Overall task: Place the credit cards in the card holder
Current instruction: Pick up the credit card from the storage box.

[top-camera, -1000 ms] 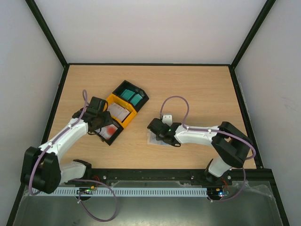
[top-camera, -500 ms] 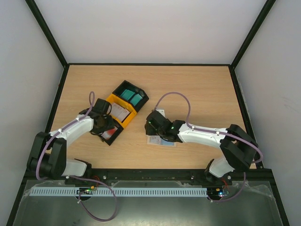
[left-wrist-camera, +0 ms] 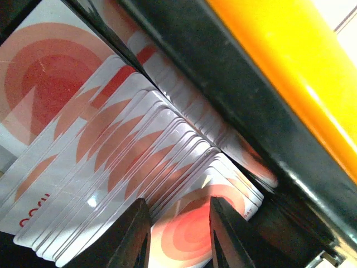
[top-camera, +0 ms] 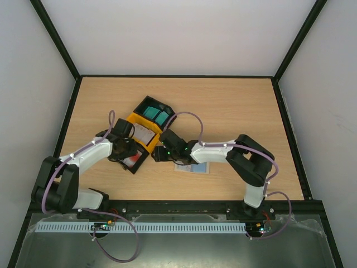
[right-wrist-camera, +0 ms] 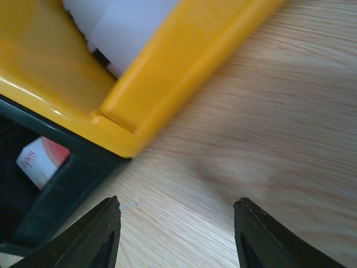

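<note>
White credit cards with red circles (left-wrist-camera: 111, 139) stand fanned in a black bin (top-camera: 134, 162). My left gripper (top-camera: 127, 152) is down in that bin. Its fingers (left-wrist-camera: 134, 234) stand a narrow gap apart, resting on the front card (left-wrist-camera: 184, 234), with no clear pinch. Teal cards (top-camera: 155, 115) fill the far black bin, and white cards (top-camera: 142, 133) the yellow tray (top-camera: 152, 142). The pale flat card holder (top-camera: 192, 167) lies on the wood under my right arm. My right gripper (top-camera: 158, 153) is open and empty (right-wrist-camera: 177, 204) over bare wood at the yellow tray's corner (right-wrist-camera: 156, 84).
The three bins sit joined in a diagonal row left of centre. My two grippers are close together on either side of the yellow tray's near corner. The right wrist view shows one red-and-white card (right-wrist-camera: 42, 159) in the black bin (right-wrist-camera: 50, 206). Black frame rails edge the table.
My right arm swung left, off the card holder, to the yellow tray's corner. My left gripper went down into the black bin and its jaws narrowed.
</note>
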Controlling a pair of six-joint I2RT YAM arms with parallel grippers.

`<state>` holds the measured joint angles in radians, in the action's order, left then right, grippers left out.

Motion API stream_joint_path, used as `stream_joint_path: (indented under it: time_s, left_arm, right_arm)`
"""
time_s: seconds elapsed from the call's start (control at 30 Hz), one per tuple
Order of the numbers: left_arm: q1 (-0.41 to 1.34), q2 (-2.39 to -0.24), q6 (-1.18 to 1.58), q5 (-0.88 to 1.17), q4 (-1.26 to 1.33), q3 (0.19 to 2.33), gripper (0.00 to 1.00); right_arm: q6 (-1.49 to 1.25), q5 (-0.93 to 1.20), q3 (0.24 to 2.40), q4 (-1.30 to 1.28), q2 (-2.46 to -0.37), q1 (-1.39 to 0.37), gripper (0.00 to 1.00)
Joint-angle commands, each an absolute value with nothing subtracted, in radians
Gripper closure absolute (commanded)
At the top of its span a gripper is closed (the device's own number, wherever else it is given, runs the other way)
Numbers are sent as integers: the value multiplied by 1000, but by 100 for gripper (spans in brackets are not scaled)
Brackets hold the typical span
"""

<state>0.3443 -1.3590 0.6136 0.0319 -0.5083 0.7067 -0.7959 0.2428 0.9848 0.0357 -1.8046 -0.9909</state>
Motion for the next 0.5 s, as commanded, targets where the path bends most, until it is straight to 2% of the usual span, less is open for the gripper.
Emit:
stream_joint_path:
  time_s: [0.0, 0.47]
  left_arm:
    - [359, -1333, 618, 76, -556, 708, 69]
    - [391, -1261, 603, 202, -601, 736, 75]
  right_arm:
    - [-783, 289, 1056, 85, -1861, -999, 46]
    - [-793, 313, 1096, 96, -1947, -999, 47]
